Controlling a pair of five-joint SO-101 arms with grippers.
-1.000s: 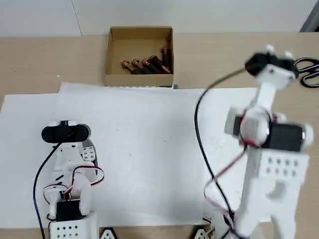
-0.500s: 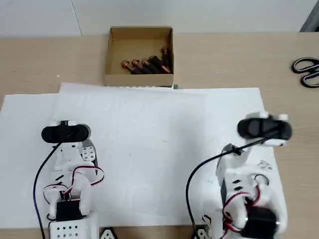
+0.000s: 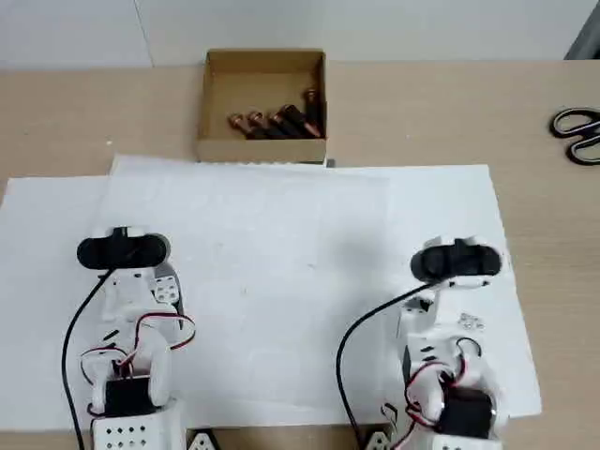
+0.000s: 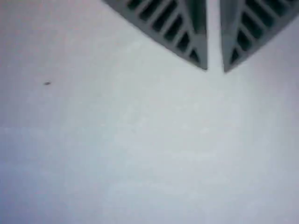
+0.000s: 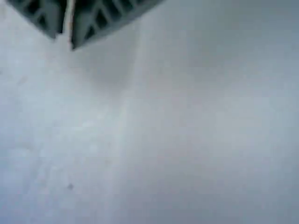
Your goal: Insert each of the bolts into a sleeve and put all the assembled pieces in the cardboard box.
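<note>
Now the sleeved bolts lie together inside the cardboard box on the bench's far side. Left tool and right tool each hang close above the white paper sheet, jaws closed to a slit, gripping nothing.

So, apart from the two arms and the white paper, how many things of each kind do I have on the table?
Cardboard box: 1
Bolt-and-sleeve pieces: about 5, all inside the box; they overlap, so the count is not sure
Scissors: 1
Total: about 7
</note>
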